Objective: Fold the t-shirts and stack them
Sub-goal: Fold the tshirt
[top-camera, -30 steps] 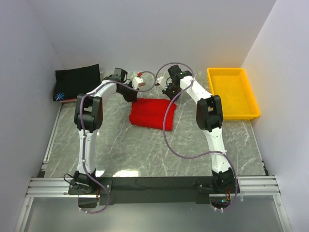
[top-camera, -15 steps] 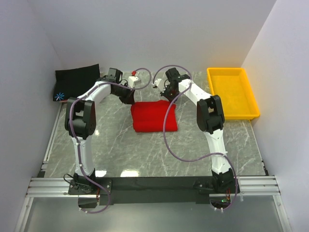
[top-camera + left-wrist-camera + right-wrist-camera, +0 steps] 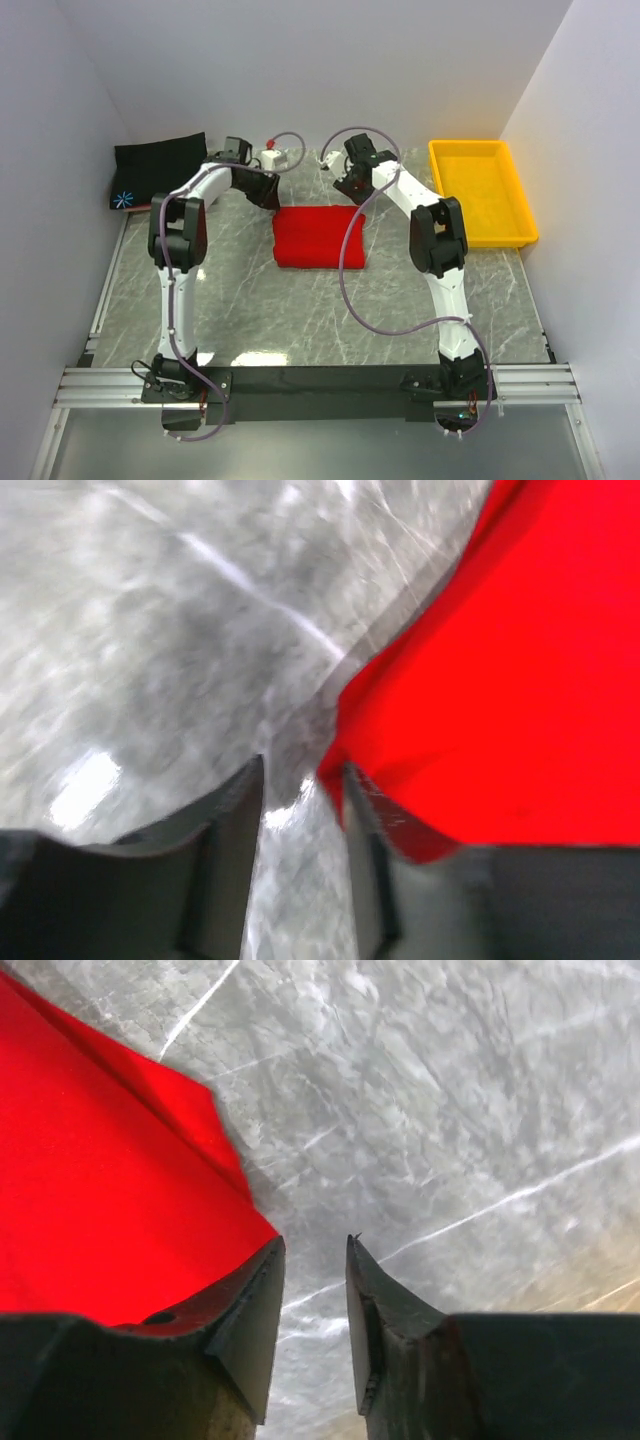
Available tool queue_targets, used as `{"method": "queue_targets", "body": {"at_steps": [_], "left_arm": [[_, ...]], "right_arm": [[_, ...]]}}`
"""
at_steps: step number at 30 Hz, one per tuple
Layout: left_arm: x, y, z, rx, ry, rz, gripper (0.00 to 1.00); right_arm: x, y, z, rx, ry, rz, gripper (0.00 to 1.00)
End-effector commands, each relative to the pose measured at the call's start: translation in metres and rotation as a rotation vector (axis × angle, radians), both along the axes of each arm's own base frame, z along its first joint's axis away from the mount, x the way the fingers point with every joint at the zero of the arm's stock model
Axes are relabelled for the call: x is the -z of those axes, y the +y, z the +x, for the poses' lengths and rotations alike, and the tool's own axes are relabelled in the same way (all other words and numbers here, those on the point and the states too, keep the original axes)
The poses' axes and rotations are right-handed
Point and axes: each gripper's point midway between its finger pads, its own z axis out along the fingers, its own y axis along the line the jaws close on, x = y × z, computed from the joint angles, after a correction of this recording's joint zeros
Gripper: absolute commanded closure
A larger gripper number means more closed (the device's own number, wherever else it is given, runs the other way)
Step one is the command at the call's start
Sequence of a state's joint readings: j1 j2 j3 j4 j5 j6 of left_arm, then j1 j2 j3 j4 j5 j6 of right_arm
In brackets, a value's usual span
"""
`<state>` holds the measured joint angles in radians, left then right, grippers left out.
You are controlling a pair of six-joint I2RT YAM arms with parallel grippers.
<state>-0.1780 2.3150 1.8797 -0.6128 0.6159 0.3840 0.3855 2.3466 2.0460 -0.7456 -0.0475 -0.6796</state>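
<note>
Marble tabletop (image 3: 250, 300): left gripper (image 3: 300, 783), right gripper (image 3: 313, 1245) parted (apparently empty) at far edge of red t-shirt (image 3: 312, 240).

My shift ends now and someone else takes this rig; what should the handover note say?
Left tool: open, empty, at the far left corner of the red t-shirt.
Right tool: open, empty, at its far right corner.
Red t-shirt lies folded mid-table; black t-shirt lies folded at the far left.
Left to do: probably stacking the two.
</note>
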Motion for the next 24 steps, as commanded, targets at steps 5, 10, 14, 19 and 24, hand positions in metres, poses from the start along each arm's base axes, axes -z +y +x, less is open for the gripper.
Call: {"method": "queue_targets", "body": {"at_steps": [5, 10, 14, 19, 24], "left_arm": [[-0.137, 0.018, 0.000, -0.120, -0.085, -0.287, 0.40], [-0.127, -0.010, -0.040, -0.199, 0.222, -0.509, 0.55], [-0.098, -0.024, -0.042, -0.243, 0.390, -0.576, 0.71], [-0.069, -0.031, -0.013, -0.330, 0.453, -0.622, 0.76], [-0.019, -0.035, 0.005, -0.394, 0.532, -0.596, 0.79]], "right_arm": [[-0.115, 0.013, -0.025, 0.200, 0.028, 0.358, 0.59], [-0.112, 0.063, -0.084, 0.192, 0.324, 0.637, 0.66], [-0.087, 0.076, -0.094, 0.208, 0.478, 0.702, 0.69], [-0.049, 0.080, -0.078, 0.233, 0.558, 0.722, 0.73], [-0.013, 0.058, -0.045, 0.308, 0.541, 0.713, 0.73]]}}
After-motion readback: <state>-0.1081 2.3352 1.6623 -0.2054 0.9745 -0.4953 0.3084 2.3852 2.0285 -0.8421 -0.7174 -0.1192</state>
